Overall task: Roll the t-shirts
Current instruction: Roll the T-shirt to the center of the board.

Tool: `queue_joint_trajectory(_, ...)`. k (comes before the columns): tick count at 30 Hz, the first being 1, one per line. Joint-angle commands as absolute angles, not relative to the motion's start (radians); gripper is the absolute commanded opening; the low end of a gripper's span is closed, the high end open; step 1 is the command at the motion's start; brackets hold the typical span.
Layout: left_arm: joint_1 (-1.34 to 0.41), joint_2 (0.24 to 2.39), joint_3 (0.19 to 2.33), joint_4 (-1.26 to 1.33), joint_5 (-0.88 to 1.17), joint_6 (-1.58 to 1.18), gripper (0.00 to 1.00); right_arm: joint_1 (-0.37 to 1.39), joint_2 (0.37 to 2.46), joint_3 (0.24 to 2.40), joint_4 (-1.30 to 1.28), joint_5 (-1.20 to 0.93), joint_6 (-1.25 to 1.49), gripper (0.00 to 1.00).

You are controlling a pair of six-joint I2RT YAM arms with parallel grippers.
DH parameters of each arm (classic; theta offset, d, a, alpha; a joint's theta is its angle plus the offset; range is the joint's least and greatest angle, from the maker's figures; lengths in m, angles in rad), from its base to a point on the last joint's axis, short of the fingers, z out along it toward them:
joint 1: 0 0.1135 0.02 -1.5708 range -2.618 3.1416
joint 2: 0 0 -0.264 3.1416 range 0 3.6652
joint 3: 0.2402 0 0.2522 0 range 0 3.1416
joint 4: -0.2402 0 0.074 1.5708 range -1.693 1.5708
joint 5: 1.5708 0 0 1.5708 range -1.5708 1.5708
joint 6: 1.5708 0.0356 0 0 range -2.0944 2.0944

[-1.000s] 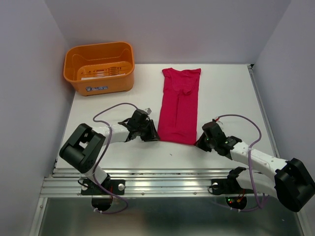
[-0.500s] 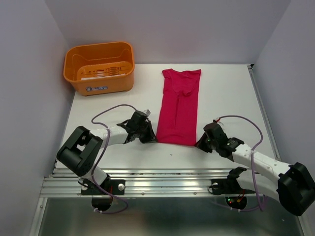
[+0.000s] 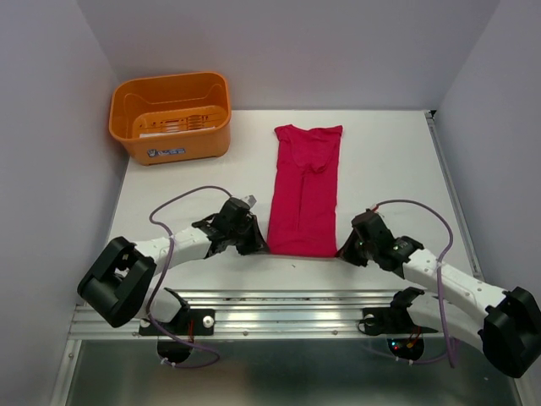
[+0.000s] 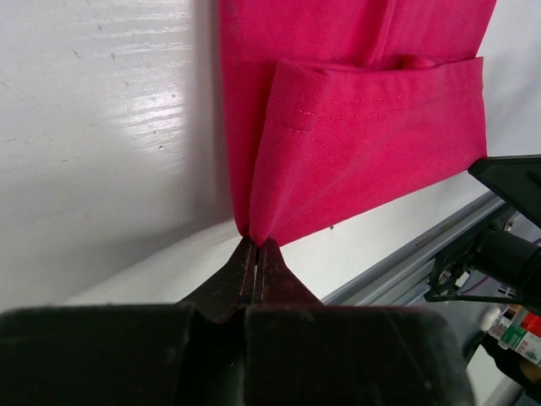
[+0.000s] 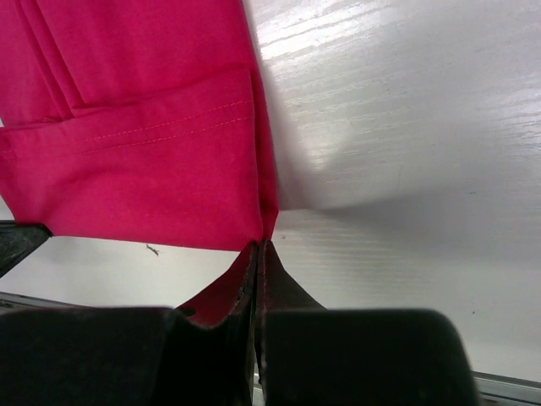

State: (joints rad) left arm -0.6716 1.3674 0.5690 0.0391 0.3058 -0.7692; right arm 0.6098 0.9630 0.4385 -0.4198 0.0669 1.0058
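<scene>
Shows plain crimson-pink soft-fabric t-shirt [image 3: 306,190], folded into a long narrow strip, flat on white table [image 3: 389,169] right of orange plastic basket [image 3: 182,144]. Shows left gripper [image 4: 255,246] clamped on the strip's left corner and right gripper [image 5: 258,248] clamped on its right corner, at the end farthest from the basket.

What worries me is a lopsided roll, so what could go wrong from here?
1. The left gripper and right gripper each pinch only the very corner of the shirt, so the fabric might slip out as the roll begins.
2. The shirt is a long, narrow folded strip, and uneven arm motion would probably skew the roll.
3. The wrist views show folded layers at the hem, which may fall open.
</scene>
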Motion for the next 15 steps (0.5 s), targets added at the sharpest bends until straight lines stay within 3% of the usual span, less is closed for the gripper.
queue_joint_trajectory(1, -0.673, 1.318, 0.595, -0.030, 0.285, -0.787, 0.00, 0.606, 0.948, 0.512, -0.468, 0.100, 0.982, 0.01)
queue_joint_trajectory(15, -0.672, 1.391, 0.771, -0.118, 0.219, -0.761, 0.00, 0.606, 1.006, 0.630, -0.472, 0.213, 0.968, 0.01)
